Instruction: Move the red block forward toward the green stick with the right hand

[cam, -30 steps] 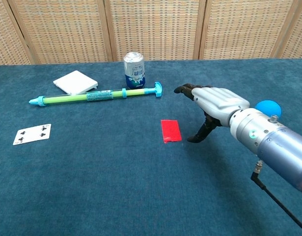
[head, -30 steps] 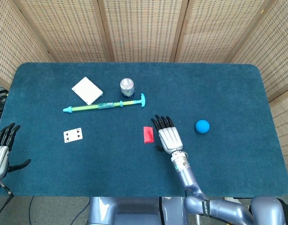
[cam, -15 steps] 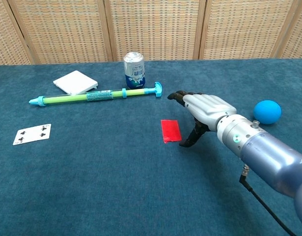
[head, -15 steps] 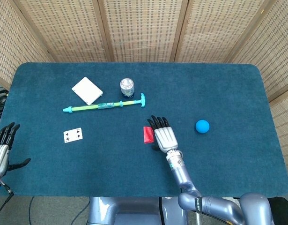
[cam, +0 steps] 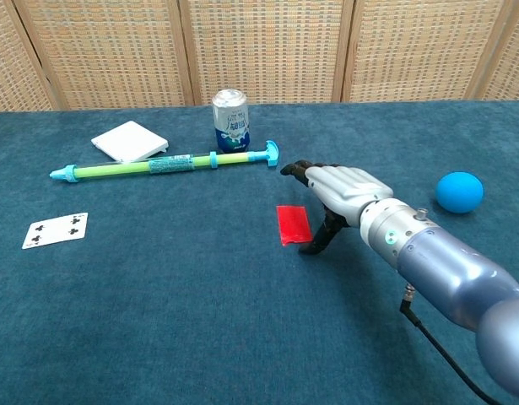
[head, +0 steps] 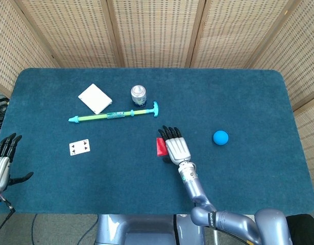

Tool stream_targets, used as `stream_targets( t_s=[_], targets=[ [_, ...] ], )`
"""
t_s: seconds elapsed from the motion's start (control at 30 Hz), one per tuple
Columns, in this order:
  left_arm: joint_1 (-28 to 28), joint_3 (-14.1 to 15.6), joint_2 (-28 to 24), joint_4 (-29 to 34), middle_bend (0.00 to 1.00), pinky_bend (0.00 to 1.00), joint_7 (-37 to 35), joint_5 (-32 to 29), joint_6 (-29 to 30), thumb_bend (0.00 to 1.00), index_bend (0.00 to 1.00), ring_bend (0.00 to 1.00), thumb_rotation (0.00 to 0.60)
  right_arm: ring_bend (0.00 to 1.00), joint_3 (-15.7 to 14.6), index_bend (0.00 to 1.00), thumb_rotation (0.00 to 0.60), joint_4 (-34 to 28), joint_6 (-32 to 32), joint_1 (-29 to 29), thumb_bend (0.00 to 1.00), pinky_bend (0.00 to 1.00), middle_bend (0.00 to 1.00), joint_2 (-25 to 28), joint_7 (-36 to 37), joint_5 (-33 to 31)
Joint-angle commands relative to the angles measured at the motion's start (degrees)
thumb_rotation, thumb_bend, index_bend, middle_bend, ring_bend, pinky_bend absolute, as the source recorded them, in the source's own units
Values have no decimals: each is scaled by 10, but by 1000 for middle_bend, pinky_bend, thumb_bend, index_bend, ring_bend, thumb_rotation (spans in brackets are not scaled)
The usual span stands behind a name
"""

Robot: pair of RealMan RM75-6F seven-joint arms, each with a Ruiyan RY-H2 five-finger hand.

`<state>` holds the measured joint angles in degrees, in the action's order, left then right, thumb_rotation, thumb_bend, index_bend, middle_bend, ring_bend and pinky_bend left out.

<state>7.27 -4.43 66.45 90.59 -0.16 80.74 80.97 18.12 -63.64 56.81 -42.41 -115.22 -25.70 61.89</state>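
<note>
The flat red block (head: pixel 160 146) (cam: pixel 293 224) lies on the blue table cloth, in front of the green stick (head: pixel 113 115) (cam: pixel 162 165) with its cyan ends. My right hand (head: pixel 175 145) (cam: pixel 342 193) hovers just right of the block, palm down, fingers spread and pointing forward; its thumb reaches down beside the block's right edge. It holds nothing. Partly covered by the hand in the head view, the block shows only its left side there. My left hand (head: pixel 3 158) stays at the table's left edge, fingers apart and empty.
A drinks can (head: pixel 138 95) (cam: pixel 230 121) stands just behind the stick. A white box (head: pixel 94 98) (cam: pixel 129 141) lies to its left, a playing card (head: pixel 79 147) (cam: pixel 55 229) nearer the front left, and a blue ball (head: pixel 220 137) (cam: pixel 458 191) to the right.
My right hand has moved slightly left, closer to the red block's right edge. The block and left hand have not moved.
</note>
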Motion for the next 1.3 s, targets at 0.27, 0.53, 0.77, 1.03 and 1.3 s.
stream_targets(
  t_s=[0.27,0.53,0.77,1.03,1.3],
  targets=[
    [1,2,2,0,0,80,3,1,-2,111,0,0,600,0,6,97,600,55,0,-20,350,1,0,-24,30,16],
    [2,3,3,1,0,80,4,2,-3,111,0,0,600,0,9,123,600,96,13,-30,547,17,0,-39,57,34],
    [2,5,4,1,0,80,5,4,-3,111,0,0,600,0,5,136,600,88,42,-24,617,18,0,-32,72,56],
    [1,6,2,5,0,80,6,9,2,111,0,0,600,0,-1,136,600,48,66,-8,643,18,0,-9,66,65],
    [0,7,1,8,0,80,6,13,7,111,0,0,600,0,-11,123,600,1,71,10,452,15,0,12,56,61]
  ],
)
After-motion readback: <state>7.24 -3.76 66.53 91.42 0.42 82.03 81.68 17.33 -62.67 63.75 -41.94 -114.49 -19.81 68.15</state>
